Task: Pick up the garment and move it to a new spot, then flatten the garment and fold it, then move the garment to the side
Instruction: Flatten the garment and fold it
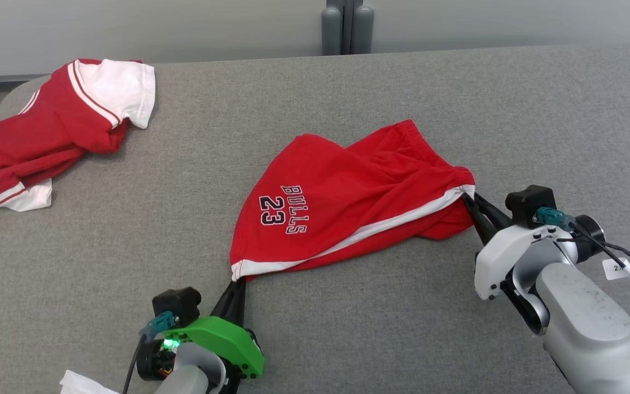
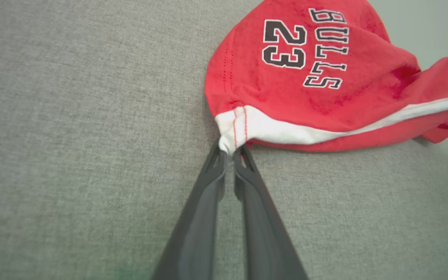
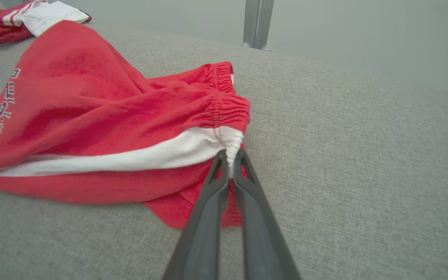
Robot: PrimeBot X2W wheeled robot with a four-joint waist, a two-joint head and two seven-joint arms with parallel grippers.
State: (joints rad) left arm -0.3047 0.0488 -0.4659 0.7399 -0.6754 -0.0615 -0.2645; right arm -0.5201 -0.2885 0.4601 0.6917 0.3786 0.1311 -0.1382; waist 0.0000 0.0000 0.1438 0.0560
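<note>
**A:** Item one, the red shorts: where are they sitting?

**B:** Lying midway across the grey padded surface, bunched, "BULLS 23" print facing up, white side stripe running from 7 o'clock to 3 o'clock. Item two, left gripper: jaws pressed together, pinching the white hem corner at the shorts' 7 o'clock. Item three, right gripper: jaws likewise pinching the white end of the elastic waistband at 3 o'clock

**A:** So flattening is the step in hand, I'm guessing?

**B:** Looking that way. Both ends of one side seam are being held, and the cloth between is sagging in folds. To do it well, I'm thinking the arms ought to be drawing apart along that 7-to-3 line until the stripe is going taut. Then they should be lifting low and laying the shorts down toward 12 o'clock, so the cloth tucked under the stripe is unrolling. The pinches are thin, so a hard tug is risking a slip

**A:** Item four?

**B:** Red-and-white garment, lying well apart at 10 o'clock, not being touched
</note>
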